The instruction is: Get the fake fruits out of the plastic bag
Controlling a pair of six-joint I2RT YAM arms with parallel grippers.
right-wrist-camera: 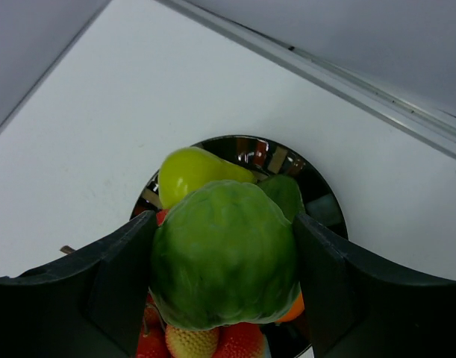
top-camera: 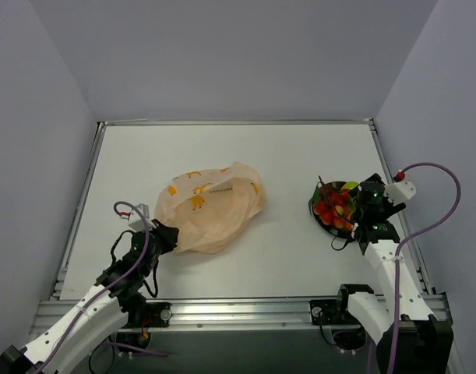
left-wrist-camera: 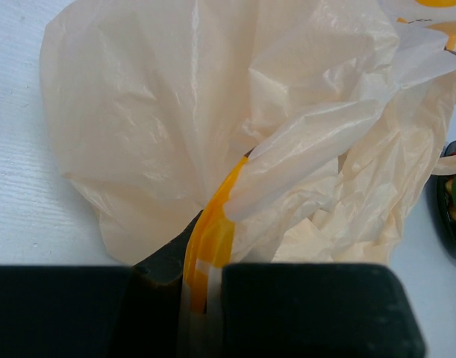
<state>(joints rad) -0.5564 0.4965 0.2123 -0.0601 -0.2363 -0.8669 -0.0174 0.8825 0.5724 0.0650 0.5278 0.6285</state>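
One fruit in hand: a bumpy green fruit (right-wrist-camera: 224, 253), which I have over the dark plate (right-wrist-camera: 321, 205).
Right gripper (right-wrist-camera: 224, 287): clamped on that green fruit, one finger on each side of it.
Left gripper (left-wrist-camera: 205, 302): jaws together, pinching a twisted yellow-orange part of the plastic bag (top-camera: 210, 206) at its near-left edge.
Fake fruits (top-camera: 333, 206): red and orange ones and a yellow-green pear (right-wrist-camera: 189, 170) are piled on the plate, well apart from the bag and to its right on the table (top-camera: 284, 156).
Bag contents: it lies slack, and I cannot tell whether any fruit is left inside.
Step in hand: I judge this to be the set-down of the green fruit.
Next move: I would lower it onto the pile and spread the jaws gently. The plate is crowded, so it may roll off.
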